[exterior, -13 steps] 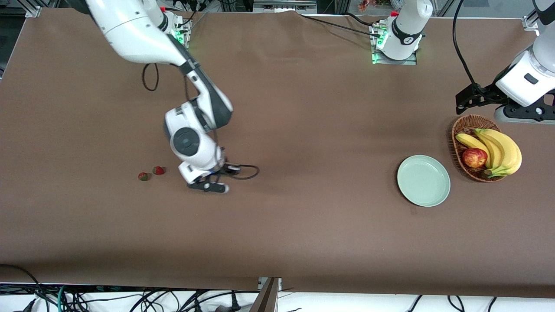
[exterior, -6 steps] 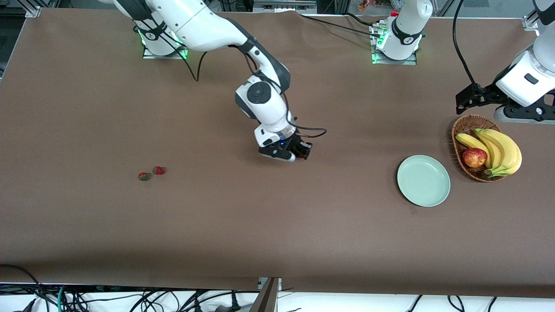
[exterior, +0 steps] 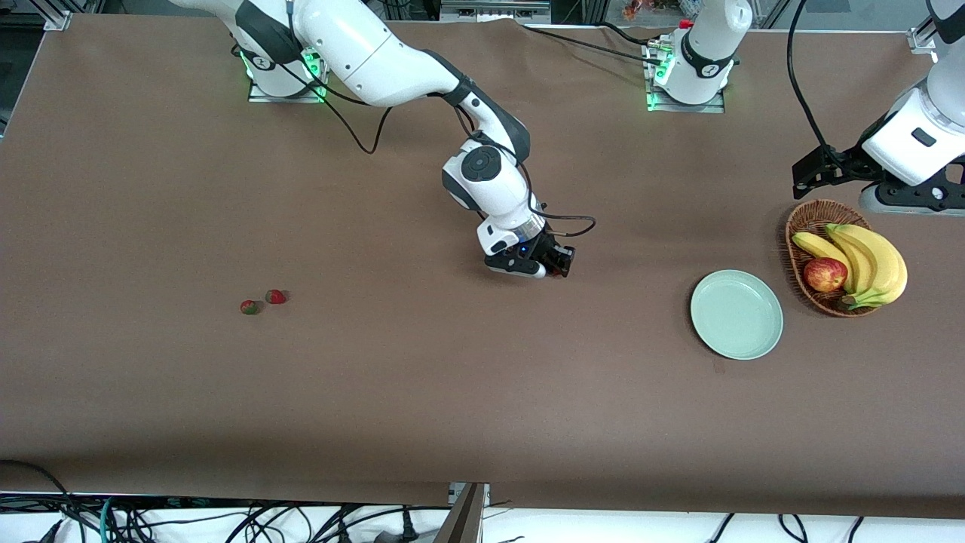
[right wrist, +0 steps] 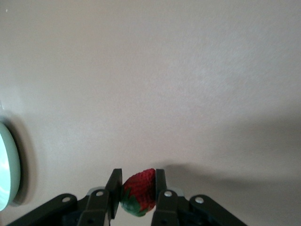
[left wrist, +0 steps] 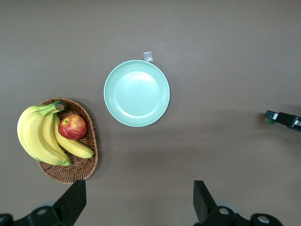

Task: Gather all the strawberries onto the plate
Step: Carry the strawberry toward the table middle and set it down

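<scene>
My right gripper point(exterior: 556, 265) hangs over the middle of the table, shut on a red strawberry point(right wrist: 139, 192) with a green top; the berry sits between its fingers point(right wrist: 160, 181). Two more strawberries point(exterior: 249, 307) point(exterior: 276, 296) lie side by side on the cloth toward the right arm's end. The pale green plate point(exterior: 736, 314) rests bare toward the left arm's end, and its rim point(right wrist: 7, 169) just shows in the right wrist view. My left gripper point(left wrist: 138, 207) waits open and high up, looking down on the plate point(left wrist: 136, 93) and the basket.
A wicker basket point(exterior: 808, 219) with bananas point(exterior: 867, 260) and a red apple point(exterior: 825, 274) stands beside the plate, at the left arm's end. A small white tag point(left wrist: 147, 56) lies at the plate's edge. Brown cloth covers the table.
My right gripper has carried the strawberry from beside the two lying berries toward the plate, crossing to the table's middle. The left arm has not moved.
</scene>
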{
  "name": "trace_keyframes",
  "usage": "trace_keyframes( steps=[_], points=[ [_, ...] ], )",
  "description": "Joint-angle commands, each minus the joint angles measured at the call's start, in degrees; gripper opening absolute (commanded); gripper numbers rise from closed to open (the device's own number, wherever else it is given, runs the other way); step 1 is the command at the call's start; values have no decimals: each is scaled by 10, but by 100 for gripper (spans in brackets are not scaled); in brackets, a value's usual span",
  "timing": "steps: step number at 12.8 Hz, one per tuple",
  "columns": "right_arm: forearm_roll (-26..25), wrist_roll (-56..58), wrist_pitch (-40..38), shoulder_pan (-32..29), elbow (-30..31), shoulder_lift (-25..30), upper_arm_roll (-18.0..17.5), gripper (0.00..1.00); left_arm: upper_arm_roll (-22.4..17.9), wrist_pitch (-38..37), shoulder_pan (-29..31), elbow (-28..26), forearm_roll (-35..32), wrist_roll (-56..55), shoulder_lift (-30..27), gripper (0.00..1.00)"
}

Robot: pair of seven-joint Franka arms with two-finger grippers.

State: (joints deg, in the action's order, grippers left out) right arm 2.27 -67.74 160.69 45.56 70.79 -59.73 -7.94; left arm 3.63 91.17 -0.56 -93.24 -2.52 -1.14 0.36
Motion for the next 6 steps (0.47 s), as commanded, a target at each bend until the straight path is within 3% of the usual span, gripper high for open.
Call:
trace_keyframes(
  steps=[1, 5, 6],
  points=[
    [5, -5, 11, 9, -26, -25, 6, 0, -4, -6, 2, -1, 8, 4, -7, 100],
    [3, -2, 19, 9, -29, -38, 6, 0, -5, -7, 2, -3, 8, 4, -6, 100],
    [4, -4, 19, 9, -30, -37, 6, 31, -5, -7, 3, -3, 8, 3, -6, 100]
  ],
)
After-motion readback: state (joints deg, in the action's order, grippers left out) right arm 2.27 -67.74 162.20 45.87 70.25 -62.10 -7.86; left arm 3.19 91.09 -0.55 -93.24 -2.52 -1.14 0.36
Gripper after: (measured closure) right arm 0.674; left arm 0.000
